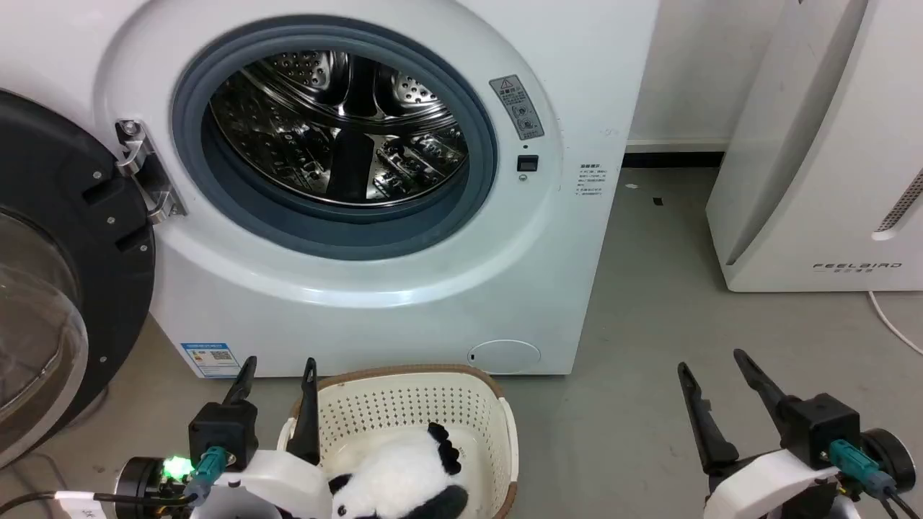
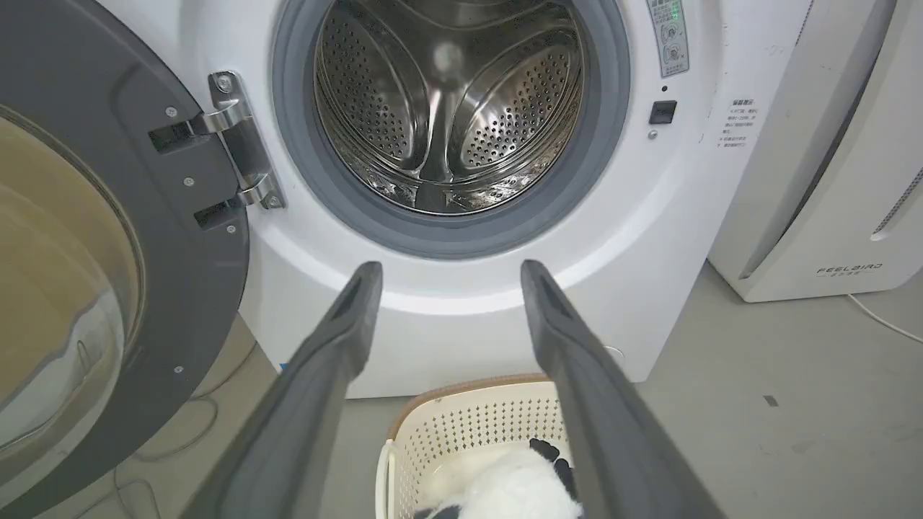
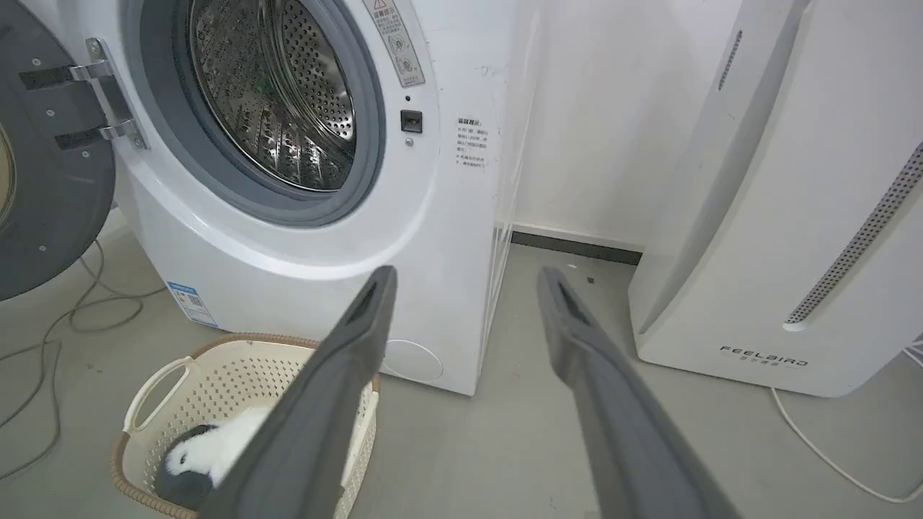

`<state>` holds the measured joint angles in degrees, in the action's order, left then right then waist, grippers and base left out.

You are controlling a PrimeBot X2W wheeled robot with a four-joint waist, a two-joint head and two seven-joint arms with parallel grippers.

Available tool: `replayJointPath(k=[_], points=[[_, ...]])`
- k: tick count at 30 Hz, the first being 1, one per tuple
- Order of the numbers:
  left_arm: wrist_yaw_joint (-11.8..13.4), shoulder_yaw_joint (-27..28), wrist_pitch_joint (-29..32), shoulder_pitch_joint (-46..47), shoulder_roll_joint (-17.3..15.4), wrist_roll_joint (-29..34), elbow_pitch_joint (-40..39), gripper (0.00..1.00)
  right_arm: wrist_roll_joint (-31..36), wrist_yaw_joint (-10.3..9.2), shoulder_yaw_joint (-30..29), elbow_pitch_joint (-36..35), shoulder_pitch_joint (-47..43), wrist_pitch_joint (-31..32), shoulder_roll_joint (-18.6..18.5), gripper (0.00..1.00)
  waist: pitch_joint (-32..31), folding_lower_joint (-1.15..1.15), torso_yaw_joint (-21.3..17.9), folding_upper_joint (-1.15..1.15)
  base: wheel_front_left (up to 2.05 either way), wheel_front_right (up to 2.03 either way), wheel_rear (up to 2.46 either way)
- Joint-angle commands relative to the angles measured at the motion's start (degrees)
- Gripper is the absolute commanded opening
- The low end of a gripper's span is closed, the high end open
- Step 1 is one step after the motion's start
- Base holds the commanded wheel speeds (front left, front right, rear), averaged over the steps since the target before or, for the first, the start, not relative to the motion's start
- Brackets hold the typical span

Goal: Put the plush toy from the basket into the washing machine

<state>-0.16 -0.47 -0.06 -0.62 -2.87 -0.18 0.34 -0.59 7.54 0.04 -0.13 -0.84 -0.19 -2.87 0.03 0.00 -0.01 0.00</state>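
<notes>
The panda plush toy [image 1: 407,479] lies in the cream basket [image 1: 404,404] on the floor in front of the washing machine [image 1: 375,303]. Its door [image 1: 65,288] hangs open to the left, and the steel drum [image 1: 339,122] shows bare inside. My left gripper [image 1: 280,369] stands open just left of the basket, above its left rim, holding nothing. My right gripper [image 1: 714,364] is open over bare floor to the right. The left wrist view has the plush toy [image 2: 512,490] in the basket [image 2: 461,418] under its open fingers [image 2: 339,346]. From the right wrist, the plush toy [image 3: 216,450] and basket [image 3: 238,375] show at lower left.
A white FEELBIRD appliance [image 1: 829,166] stands to the right of the washer, with a white cable [image 1: 894,324] trailing from it. Grey cables [image 3: 65,324] lie on the floor under the open door. Grey floor [image 1: 634,404] runs between basket and right gripper.
</notes>
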Motion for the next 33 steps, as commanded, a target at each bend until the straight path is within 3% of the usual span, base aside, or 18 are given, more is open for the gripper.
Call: replayJointPath(k=[1, 33], points=[[0.1, -0.1, -0.6, 0.0, 0.0, -0.4, 0.2, 1.00, -0.5, 0.00, -0.2, 0.0, -0.2, -0.5, 0.0, 1.00, 0.0, 0.00, 0.0, 0.00, 0.00, 0.00, 0.00], [0.6, -3.0, -4.4, 1.9, 0.0, -3.9, 7.8, 1.00, -2.1, -0.02, -0.8, -1.2, -0.1, -4.3, 0.0, 1.00, 3.5, 0.00, -0.8, 0.00, 0.00, 0.00, 0.00]])
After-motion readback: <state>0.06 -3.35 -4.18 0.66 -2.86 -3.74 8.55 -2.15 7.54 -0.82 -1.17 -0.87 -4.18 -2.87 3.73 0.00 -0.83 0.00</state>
